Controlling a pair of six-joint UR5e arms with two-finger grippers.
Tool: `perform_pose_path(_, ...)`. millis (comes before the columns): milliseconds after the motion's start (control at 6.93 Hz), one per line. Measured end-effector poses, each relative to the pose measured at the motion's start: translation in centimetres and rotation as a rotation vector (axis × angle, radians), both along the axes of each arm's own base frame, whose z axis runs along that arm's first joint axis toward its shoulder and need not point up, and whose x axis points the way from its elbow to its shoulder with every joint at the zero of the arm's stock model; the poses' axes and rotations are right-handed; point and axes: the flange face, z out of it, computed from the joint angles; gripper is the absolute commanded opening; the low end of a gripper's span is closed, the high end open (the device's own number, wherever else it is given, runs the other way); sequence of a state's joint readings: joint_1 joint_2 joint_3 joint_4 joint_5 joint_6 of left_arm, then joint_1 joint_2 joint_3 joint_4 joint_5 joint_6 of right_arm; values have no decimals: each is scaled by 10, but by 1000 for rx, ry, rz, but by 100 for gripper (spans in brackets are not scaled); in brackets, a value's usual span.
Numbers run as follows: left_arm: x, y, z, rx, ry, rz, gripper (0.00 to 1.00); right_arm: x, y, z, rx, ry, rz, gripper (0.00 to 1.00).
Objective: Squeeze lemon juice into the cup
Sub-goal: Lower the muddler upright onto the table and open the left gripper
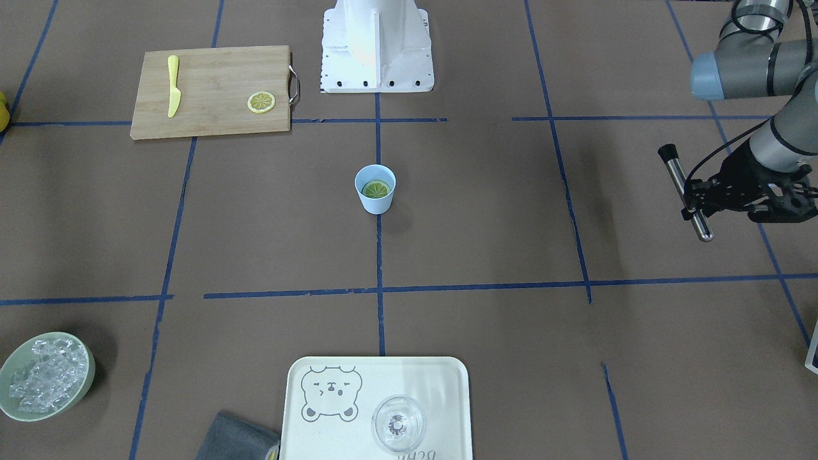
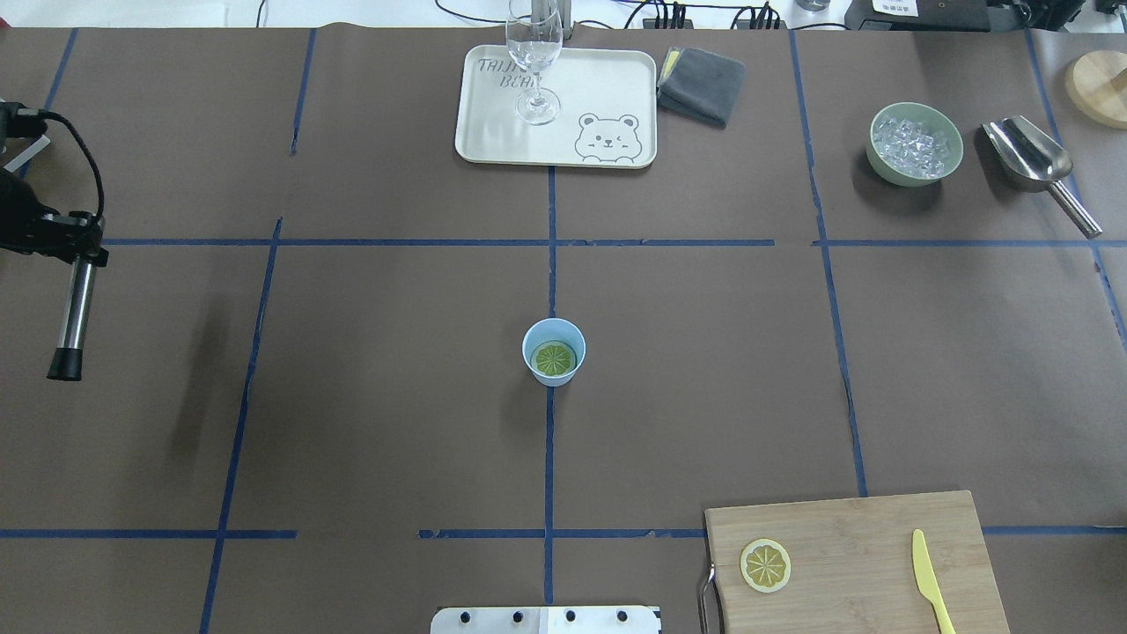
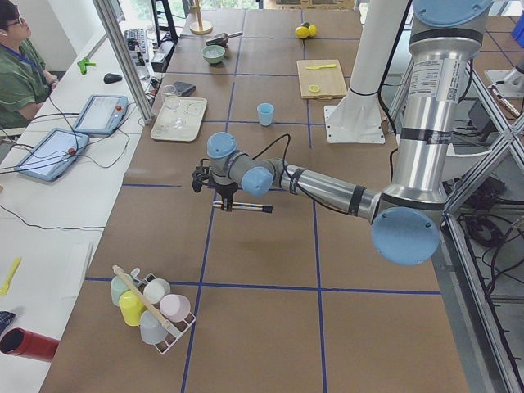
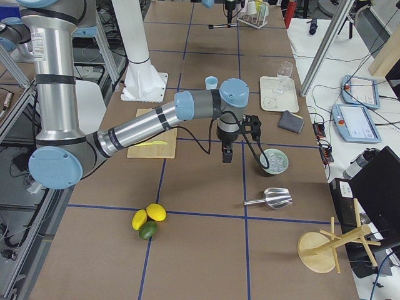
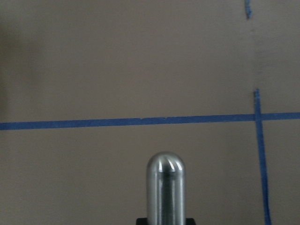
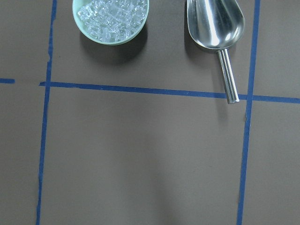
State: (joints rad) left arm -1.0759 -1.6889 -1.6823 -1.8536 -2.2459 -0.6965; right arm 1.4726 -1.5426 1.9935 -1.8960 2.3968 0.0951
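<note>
Yellow lemon (image 2: pixel 554 358) far from L pincer (image 2: pixel 82 256)

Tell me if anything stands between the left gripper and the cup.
Nothing visible does. Only bare table lies between the left gripper, which is shut on a metal rod, and the cup. A lemon slice lies inside the cup.

Two lemon slices: the lemon (image 2: pixel 554 358) and a yellow slice (image 2: pixel 765 564). Several cups. One each of cutting board (image 2: pixel 854 546), knife (image 2: pixel 929 577), tray (image 2: pixel 493 132), wine glass (image 2: pixel 534 44), cloth (image 2: pixel 702 85), bowl of ice (image 2: pixel 914 180), scoop (image 2: pixel 1030 151) and metal rod (image 2: pixel 77 299). Three whole fruits: two yellow fruits (image 4: pixel 156 212), one green fruit (image 4: pixel 148 230).
</note>
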Motion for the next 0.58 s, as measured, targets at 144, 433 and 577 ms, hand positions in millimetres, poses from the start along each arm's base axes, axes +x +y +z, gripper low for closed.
perform_pose_path(144,36,-3,-1,-31,-18,3,0,0,0,0,0,0,0,100)
perform_pose_path(433,111,8,-12,-86,-47,5,0,0,0,0,1,0,0,100)
perform_pose_path(577,126,13,-13,-93,-54,8,0,0,0,-1,1,0,0,100)
